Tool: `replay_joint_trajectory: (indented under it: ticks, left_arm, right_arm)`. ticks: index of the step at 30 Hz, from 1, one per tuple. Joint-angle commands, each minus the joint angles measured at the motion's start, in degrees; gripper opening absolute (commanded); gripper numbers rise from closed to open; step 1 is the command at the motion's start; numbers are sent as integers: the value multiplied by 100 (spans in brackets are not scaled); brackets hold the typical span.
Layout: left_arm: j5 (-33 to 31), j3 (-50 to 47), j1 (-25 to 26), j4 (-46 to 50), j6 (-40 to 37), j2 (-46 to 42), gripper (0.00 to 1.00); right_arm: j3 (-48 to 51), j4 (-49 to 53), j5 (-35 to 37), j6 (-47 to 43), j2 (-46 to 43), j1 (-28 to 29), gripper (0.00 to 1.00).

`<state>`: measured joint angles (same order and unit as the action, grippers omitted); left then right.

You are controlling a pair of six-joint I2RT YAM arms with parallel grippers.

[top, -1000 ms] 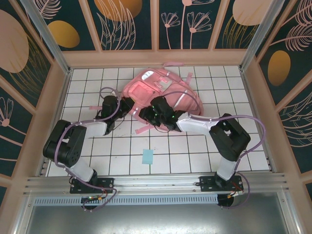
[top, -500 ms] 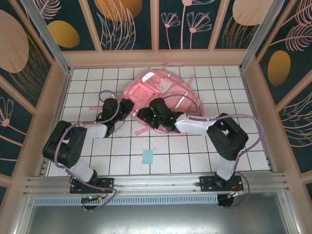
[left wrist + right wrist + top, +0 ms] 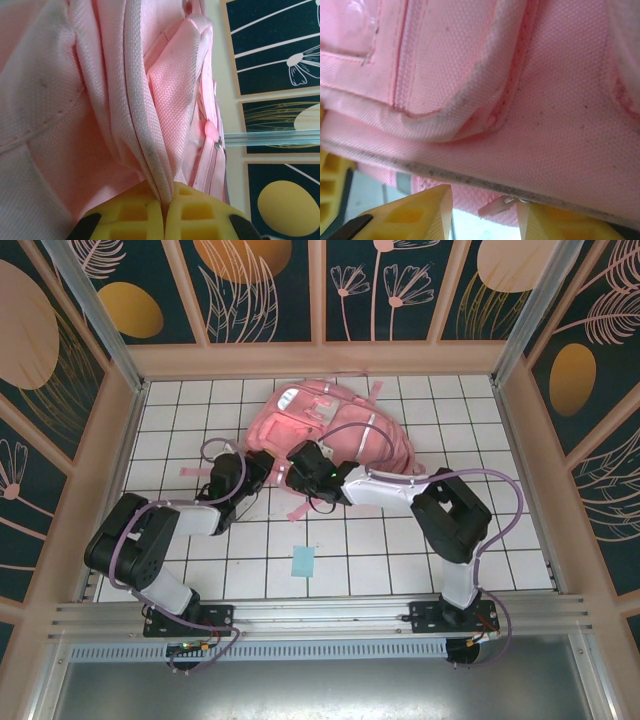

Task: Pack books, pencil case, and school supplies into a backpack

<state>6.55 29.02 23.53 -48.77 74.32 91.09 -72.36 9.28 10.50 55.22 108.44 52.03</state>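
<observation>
Start at the left of the top view. The left gripper (image 3: pixel 258 466) is at the left edge of the backpack (image 3: pixel 335 430), which lies toward the far side of the white-tiled table (image 3: pixel 400 560). In the left wrist view, its yellow fingers (image 3: pixel 200 217) are pressed together on a fold of pink fabric beside a seam, so this gripper has hold of the backpack.

Move right. The right gripper (image 3: pixel 296 458) sits just beside the left one, at the backpack's near left edge. In the right wrist view its jaws stand partly apart (bare table shows in the gap). A small pale zipper pull (image 3: pixel 499 205) hangs from the bag's edge between them, close to the finger on the right of that view. Neither finger is seen clamping it.

The light-blue pad (image 3: pixel 303 562) lies flat on the table nearer the arm bases, well apart from the backpack.
</observation>
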Motion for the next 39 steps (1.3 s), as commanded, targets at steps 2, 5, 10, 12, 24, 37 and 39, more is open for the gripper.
replay_joint_trajectory:
  ticks: [2,5,10,12,24,37,39]
  left_arm:
    - [146,-197,205,-852,476,-232,0]
    - [166,-158,204,-795,486,-252,0]
    - [31,-141,200,-484,368,-445,0]
    - [-134,-125,200,-312,267,-486,0]
    - [-57,851,-872,418,-907,335,0]
    - [-56,2039,-1395,1097,-1715,1068,0]
    - [239,2486,-1396,1183,-1778,1382,0]
  right_arm:
    - [-73,215,946,-390,285,-282,39]
    - [45,10,924,-254,402,-325,39]
    - [-8,-37,1016,-327,398,-401,3]
    - [89,-48,941,-484,217,-453,0]
    - [753,1247,-812,-3025,-873,-1445,0]
    - [949,2506,-1683,-3899,-1495,-3129,0]
    - [960,2249,-2632,-3744,-1482,-3029,0]
